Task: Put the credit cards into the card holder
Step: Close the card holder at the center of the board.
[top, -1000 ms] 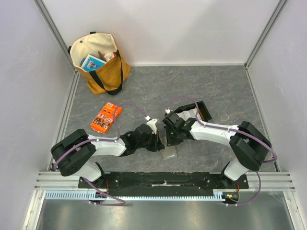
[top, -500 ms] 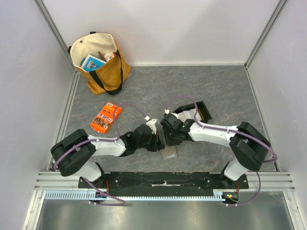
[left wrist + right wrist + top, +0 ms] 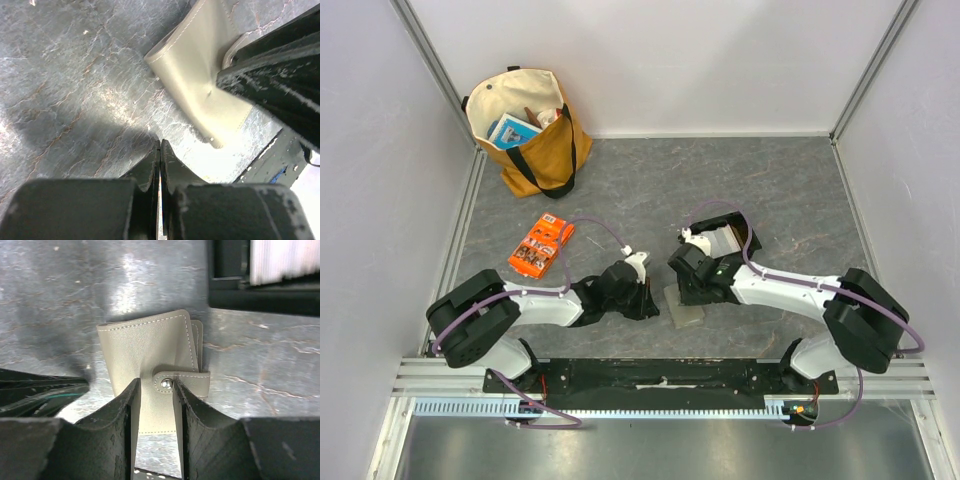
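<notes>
Unfastening the card holder (image 3: 145,347) seems underway: the right tool (image 3: 156,386), narrowly apart, is straddling its snap strap (image 3: 186,376), likely needing a pinch and lift next; the left tool (image 3: 160,147), pressed together and empty, is hovering beside it.

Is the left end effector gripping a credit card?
No; the left wrist view shows the left end effector shut, fingers pressed together with nothing between them.
</notes>
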